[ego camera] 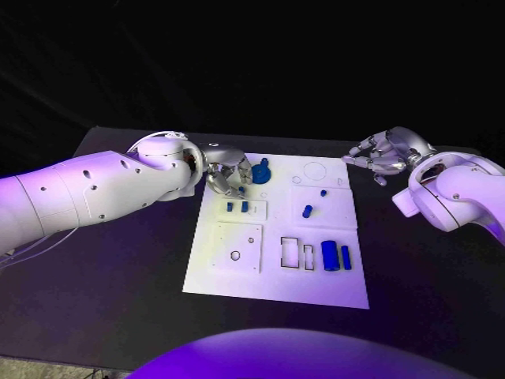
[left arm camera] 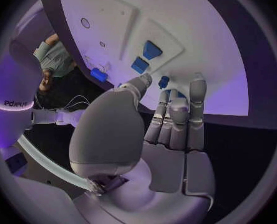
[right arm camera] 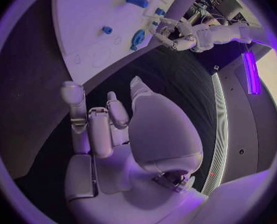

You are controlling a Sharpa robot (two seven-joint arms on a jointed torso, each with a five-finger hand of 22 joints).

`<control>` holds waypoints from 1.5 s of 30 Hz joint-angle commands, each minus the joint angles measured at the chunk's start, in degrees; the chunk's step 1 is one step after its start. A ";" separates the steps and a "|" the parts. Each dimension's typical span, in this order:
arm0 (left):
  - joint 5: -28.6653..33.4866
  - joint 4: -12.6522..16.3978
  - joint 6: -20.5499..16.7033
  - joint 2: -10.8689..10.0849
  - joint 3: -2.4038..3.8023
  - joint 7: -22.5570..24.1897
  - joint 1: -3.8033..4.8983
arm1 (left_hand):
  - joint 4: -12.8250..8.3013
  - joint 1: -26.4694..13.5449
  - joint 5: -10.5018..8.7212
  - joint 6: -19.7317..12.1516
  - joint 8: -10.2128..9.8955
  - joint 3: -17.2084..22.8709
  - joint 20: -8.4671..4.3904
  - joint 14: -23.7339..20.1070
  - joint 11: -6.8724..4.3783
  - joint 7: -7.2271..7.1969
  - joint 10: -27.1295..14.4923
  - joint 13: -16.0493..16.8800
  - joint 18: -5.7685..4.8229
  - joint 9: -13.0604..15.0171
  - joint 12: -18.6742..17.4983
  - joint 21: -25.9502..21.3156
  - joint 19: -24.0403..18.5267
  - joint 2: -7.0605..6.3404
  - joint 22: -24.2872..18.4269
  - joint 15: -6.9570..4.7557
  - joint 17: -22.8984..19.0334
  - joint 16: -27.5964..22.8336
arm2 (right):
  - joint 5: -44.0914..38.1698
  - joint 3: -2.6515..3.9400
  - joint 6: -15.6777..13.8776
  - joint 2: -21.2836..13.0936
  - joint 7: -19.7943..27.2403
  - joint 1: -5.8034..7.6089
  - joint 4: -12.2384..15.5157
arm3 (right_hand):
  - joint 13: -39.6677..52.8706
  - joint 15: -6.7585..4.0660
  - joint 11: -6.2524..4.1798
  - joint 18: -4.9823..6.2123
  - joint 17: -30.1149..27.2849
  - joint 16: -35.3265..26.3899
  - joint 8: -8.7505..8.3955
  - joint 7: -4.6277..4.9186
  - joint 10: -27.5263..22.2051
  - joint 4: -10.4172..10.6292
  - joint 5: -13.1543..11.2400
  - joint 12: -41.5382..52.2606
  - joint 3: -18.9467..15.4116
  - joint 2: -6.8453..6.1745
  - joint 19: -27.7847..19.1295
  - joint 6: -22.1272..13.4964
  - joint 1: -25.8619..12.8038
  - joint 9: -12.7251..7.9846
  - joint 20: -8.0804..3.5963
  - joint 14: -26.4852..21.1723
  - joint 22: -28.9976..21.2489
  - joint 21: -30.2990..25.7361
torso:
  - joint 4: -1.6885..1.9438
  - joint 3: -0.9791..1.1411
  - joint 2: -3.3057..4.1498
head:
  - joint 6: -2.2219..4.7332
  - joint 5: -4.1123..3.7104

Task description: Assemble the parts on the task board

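The white task board lies in the middle of the black table. At its far left corner stands a round blue part with a stem, also seen from the right wrist. My left hand hovers right beside it with its fingers stretched out and nothing in them; the part's blue edge peeks out past the fingertips. Whether they touch it I cannot tell. My right hand hangs over the table off the board's far right corner, fingers apart and holding nothing.
Two small blue parts stand in a recess on the board's left side, and a short one near the middle. Two long blue bars lie at the near right, next to outlined slots.
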 commanded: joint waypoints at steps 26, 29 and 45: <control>56.66 5.47 -5.59 -8.22 2.85 9.93 0.03 | -0.07 4.03 0.30 3.36 2.18 9.31 0.03 -13.96 -0.37 2.75 1.34 1.73 1.31 0.35 8.90 -9.07 -7.64 1.72 -8.22 -0.42 -19.40 -12.82 | -26.53 0.01 10.55 0.15 6.48 -0.64 0.94 | -52.99 1.16 1.10 1.82 -13.17 -8.31 0.37 0.60 -16.69 -3.03 0.12 -51.33 16.53 -7.80 -4.99 2.91 10.65 -1.80 0.44 -3.09 -4.83 -10.92 | -0.11 0.03 -0.15 | 1.43 -3.87; 62.84 5.73 -5.67 -8.78 2.88 10.96 0.01 | 1.00 2.23 0.32 3.49 2.51 9.49 0.23 -13.74 -0.38 2.72 1.23 1.74 1.31 0.49 9.46 -10.21 -7.56 2.93 -9.02 -0.28 -19.95 -13.67 | -34.49 -0.04 11.12 0.55 6.35 -0.92 1.25 | -55.64 1.00 0.90 2.10 -14.81 -9.30 -0.20 0.19 -15.54 -4.77 0.10 -52.87 18.84 -8.93 -6.33 3.76 11.47 -2.20 0.19 -3.91 -5.38 -12.55 | -0.07 -0.01 -0.11 | 1.88 -4.15; 77.53 7.98 -8.49 -9.49 2.88 13.35 -0.06 | 1.64 0.03 0.20 2.68 2.88 8.82 0.51 -14.35 -0.19 2.69 -0.23 1.61 1.25 0.72 10.12 -12.87 -7.23 2.90 -10.87 -0.02 -20.61 -14.88 | -46.37 -0.27 11.28 3.46 4.15 -2.93 0.00 | -59.12 0.85 0.69 1.70 -14.01 -8.46 -1.02 0.00 -13.26 -5.30 0.04 -54.20 21.05 -9.91 -5.12 5.51 9.19 -2.60 -0.01 -3.08 -2.98 -10.27 | 0.09 -0.01 0.04 | 2.85 -5.99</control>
